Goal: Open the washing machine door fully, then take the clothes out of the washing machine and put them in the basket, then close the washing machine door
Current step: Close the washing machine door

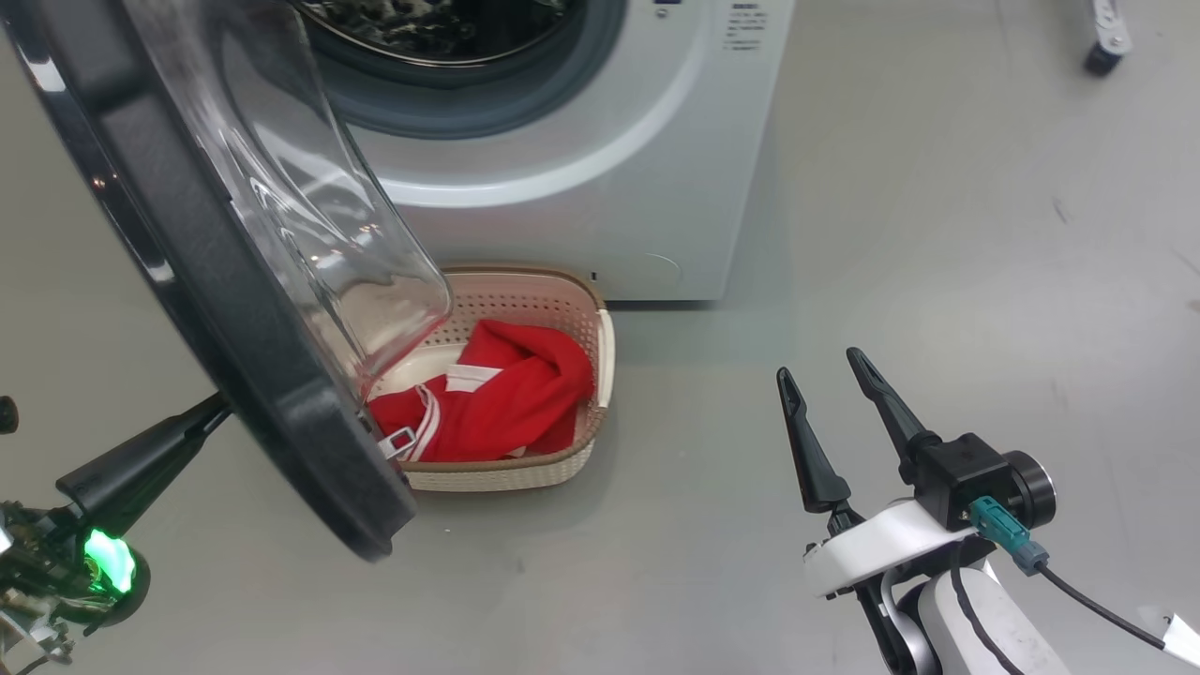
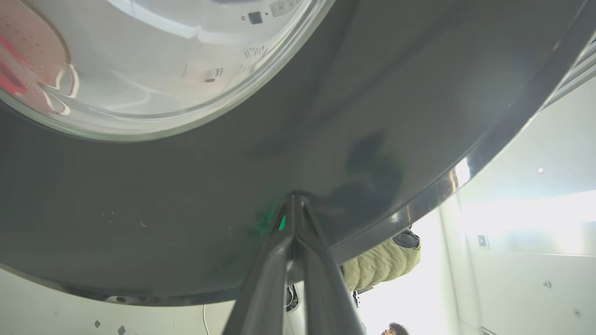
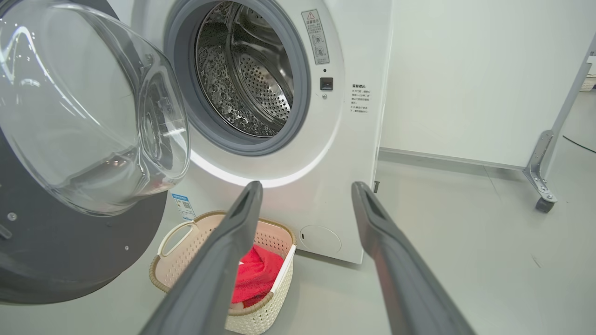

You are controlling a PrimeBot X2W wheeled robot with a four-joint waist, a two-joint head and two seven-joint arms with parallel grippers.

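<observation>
- Washing machine (image 1: 600, 187): it stands on the grey floor with its front opening uncovered. The part of the steel drum (image 3: 247, 79) that can be seen holds no garment, though the drum's lowest part is not fully visible.
- Washing machine door (image 1: 234, 356): it is swung out from the machine's front on the hinge side, its glass bowl facing back toward the opening. The opening step is judged done. The door is not latched, so the closing step is left.
- Basket (image 1: 511, 473): it sits on the floor directly before the machine's base, partly under the open door.
- Clothes (image 1: 506, 394): red fabric with white trim is heaped inside the basket in front of the machine. The unloading step is judged complete as far as can be seen.
- Right gripper (image 1: 818, 364): it is held well out from the machine's front, to the latch side of the basket. Its fingers are spread wide and nothing is held between them.
- Left gripper (image 2: 294, 197): its fingers are pressed together with nothing gripped. The tips are set against the door's glossy outer face, on the side turned away from the machine. This is judged a placement for pushing the door shut.
</observation>
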